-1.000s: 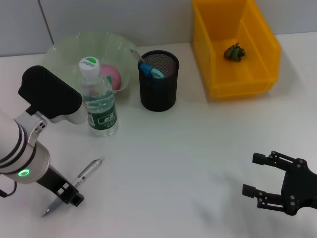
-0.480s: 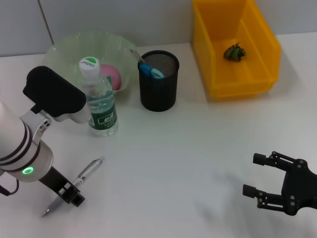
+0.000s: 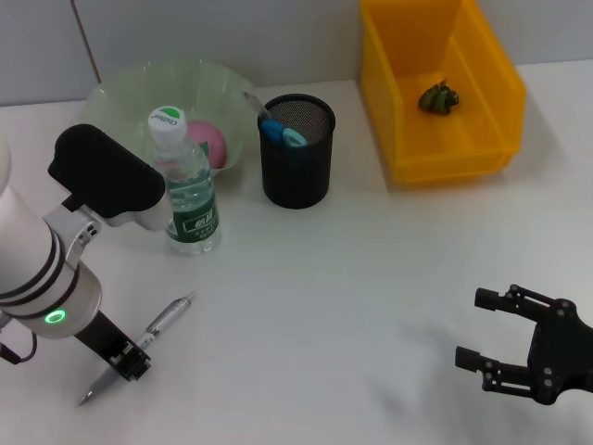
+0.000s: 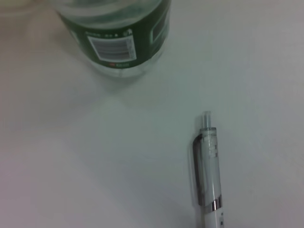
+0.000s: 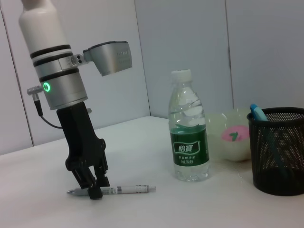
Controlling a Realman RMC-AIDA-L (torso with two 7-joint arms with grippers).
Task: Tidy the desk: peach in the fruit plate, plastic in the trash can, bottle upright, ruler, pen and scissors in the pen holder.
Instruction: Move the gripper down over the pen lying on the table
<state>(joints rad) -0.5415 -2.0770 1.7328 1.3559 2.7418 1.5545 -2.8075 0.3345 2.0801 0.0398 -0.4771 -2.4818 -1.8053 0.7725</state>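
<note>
The silver-grey pen (image 3: 167, 320) lies slanted on the white desk (image 3: 315, 297). My left gripper (image 3: 130, 363) stands down over its lower half, touching the desk. The bottle (image 3: 190, 199) stands upright just beyond. The peach (image 3: 211, 144) rests in the green fruit plate (image 3: 120, 88). Blue scissors handles (image 3: 283, 134) show in the black pen holder (image 3: 296, 176), and a thin pale strip leans out of it; whether that is the ruler I cannot tell. Crumpled green plastic (image 3: 438, 97) lies in the yellow trash can (image 3: 454, 158). My right gripper (image 3: 473, 326) hovers open and empty at the near right.
The bottle, fruit plate and pen holder crowd the far left of the desk, close behind my left arm. The trash can stands at the far right against the wall.
My left arm has shifted slightly, its gripper dropping a little and starting to close over the pen. The pen has stayed where it was, and the right arm is still.
</note>
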